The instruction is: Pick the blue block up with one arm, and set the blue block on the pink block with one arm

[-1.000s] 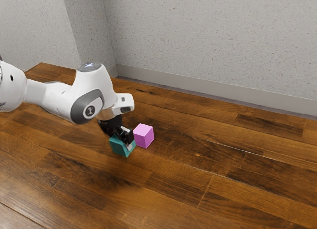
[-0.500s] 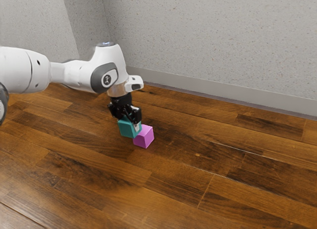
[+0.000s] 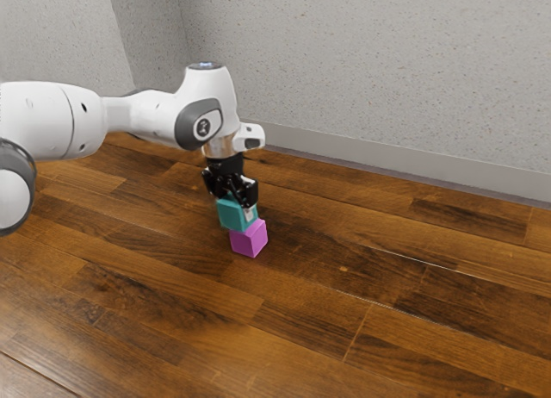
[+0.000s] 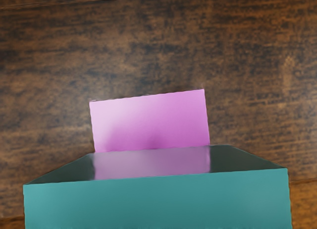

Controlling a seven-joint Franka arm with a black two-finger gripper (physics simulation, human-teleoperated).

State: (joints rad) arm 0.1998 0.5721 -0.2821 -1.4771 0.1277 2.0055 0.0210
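Observation:
The blue block (image 3: 234, 214), teal in colour, hangs in my gripper (image 3: 238, 210), which is shut on it from two sides. It sits just above the pink block (image 3: 249, 239), slightly toward the exterior view's left of it, close to or touching its top. The pink block rests on the wooden floor (image 3: 387, 277). In the wrist view the blue block (image 4: 158, 199) fills the space under my hand, and the pink block (image 4: 151, 121) shows just beyond it, partly covered.
A grey skirting board (image 3: 413, 161) and a speckled wall (image 3: 387, 62) run behind the blocks. A wall corner (image 3: 129, 62) stands at the exterior view's upper left. Bare wooden floor lies all around the blocks.
My arm has lifted the blue block off the floor and carried it up and toward the exterior view's right, from beside the pink block to over it. The pink block has stayed put.

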